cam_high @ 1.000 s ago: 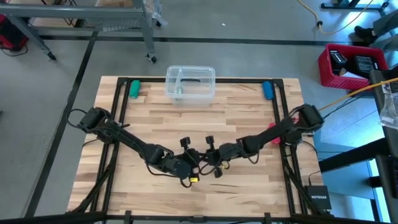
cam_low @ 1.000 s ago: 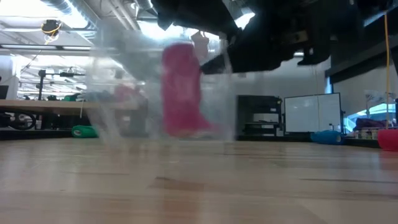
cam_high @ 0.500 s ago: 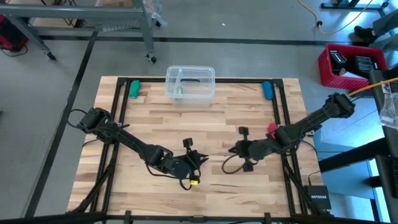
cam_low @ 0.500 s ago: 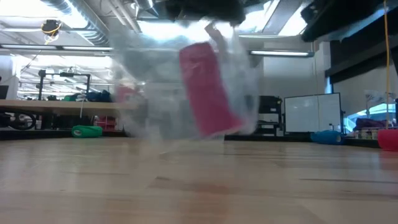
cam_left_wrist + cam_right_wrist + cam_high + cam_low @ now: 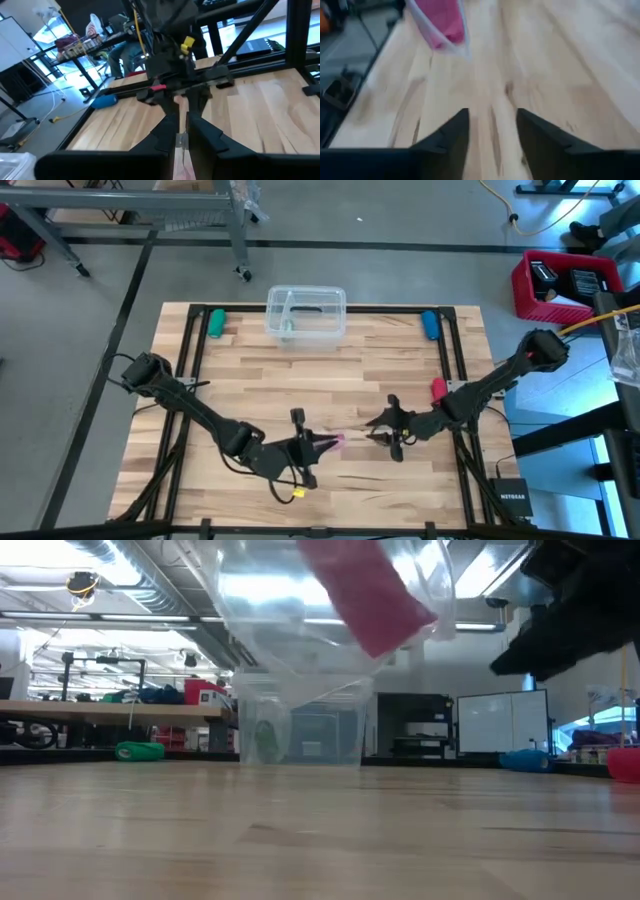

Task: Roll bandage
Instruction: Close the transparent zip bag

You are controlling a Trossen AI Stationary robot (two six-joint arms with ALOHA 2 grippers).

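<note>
The bandage [image 5: 366, 590] is a pink roll inside a clear plastic wrapper [image 5: 270, 610], hanging high above the table's middle and tilted. In the high view the bandage [image 5: 338, 443] shows just right of my left gripper [image 5: 318, 445], which is shut on the wrapper. My right gripper [image 5: 378, 430] stands a little to the right of it, open and holding nothing. In the right wrist view my right gripper [image 5: 492, 131] has bare wood between its fingers, with the bandage [image 5: 442, 17] farther off. My left gripper pinches a thin part of the clear wrapper [image 5: 181, 142] between its two fingers. The fingers lie nearly level and point toward the table's right side. The wrapper with the roll in it is lifted clear of the table and tilted.
A clear plastic container [image 5: 306, 313] stands at the far edge's middle. A green roll [image 5: 215, 322] lies at the far left and a blue roll [image 5: 430, 325] at the far right. A small red object [image 5: 438, 388] sits by the right edge. Bare wood lies under both grippers.
My right gripper has drawn away from the wrapper toward the table's right edge and rolled. My left gripper has risen and turned with the wrapper. The wrapper and roll have gone from just above the table to well clear of it and have tipped over more.
</note>
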